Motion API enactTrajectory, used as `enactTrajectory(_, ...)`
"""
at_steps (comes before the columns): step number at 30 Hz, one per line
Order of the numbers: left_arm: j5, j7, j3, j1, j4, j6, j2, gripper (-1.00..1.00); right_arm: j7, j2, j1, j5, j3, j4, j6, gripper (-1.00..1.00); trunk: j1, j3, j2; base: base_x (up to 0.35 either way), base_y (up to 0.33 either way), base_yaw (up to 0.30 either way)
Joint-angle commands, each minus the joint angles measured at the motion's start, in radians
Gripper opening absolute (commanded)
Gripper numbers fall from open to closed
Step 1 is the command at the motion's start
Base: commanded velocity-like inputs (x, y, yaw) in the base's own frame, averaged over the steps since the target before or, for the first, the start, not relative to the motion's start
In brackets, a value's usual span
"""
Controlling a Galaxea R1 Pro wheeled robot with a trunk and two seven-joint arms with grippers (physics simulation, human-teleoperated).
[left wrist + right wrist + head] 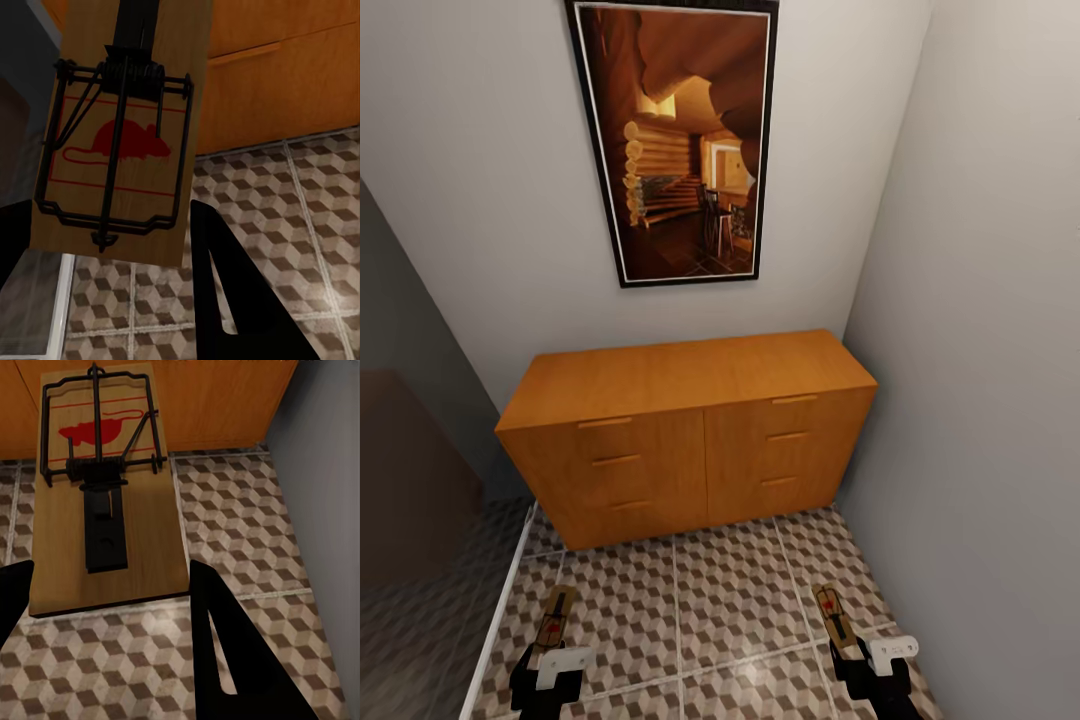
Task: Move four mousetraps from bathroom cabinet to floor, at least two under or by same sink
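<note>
From the head view we count two mousetraps, one in each pincer, held low over the bathroom floor (pixel 730 610) in front of the cabinet (pixel 690 430). At the left, the left pincer (pixel 550 655) pinches the left mousetrap (pixel 555 618) by its near end, the board pointing toward the cabinet. The left wrist view adds what the head view cannot resolve: the red mouse print, the dark wire frame and the coiled spring on that mousetrap (pixel 124 142), with one black finger (pixel 232 300) beside the board's edge and the patterned tiles below.

In the middle stands the one cabinet (orange-brown, smooth top), all its drawers shut; we count six bar handles, three on each half. A single framed picture (pixel 682 140) hangs on the wall above it.

At the right, the right pincer (pixel 857 650) pinches the right mousetrap (pixel 832 618) by its near end too, close to the grey side wall (pixel 980 350). The right wrist view shows this mousetrap (pixel 105 487) from above, its red mark toward the cabinet, a black finger (pixel 225 660) at its near corner.
</note>
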Motion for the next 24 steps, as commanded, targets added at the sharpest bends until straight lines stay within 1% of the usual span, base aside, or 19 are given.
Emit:
enactTrajectory(1,-0.009,0.014,-0.006,-0.001,0.002,0.0,-0.001,-1.0,0.001,-0.001,-0.001,-0.003,0.002,0.001,-0.003,-1.0,0.001,0.0,-0.002,0.0,0.0,0.0)
enactTrajectory(15,-0.009,0.014,-0.007,-0.001,0.002,0.0,-0.001,-1.0,0.001,0.001,-0.001,-0.003,0.003,0.013,-0.003,-1.0,0.001,0.023,-0.002,0.0,0.0,0.0)
enactTrajectory(24,-0.009,0.014,-0.007,-0.001,0.002,0.0,-0.001,-1.0,0.001,0.001,-0.001,-0.003,0.002,0.021,-0.023,-1.0,0.001,0.037,-0.002,0.0,0.0,0.0)
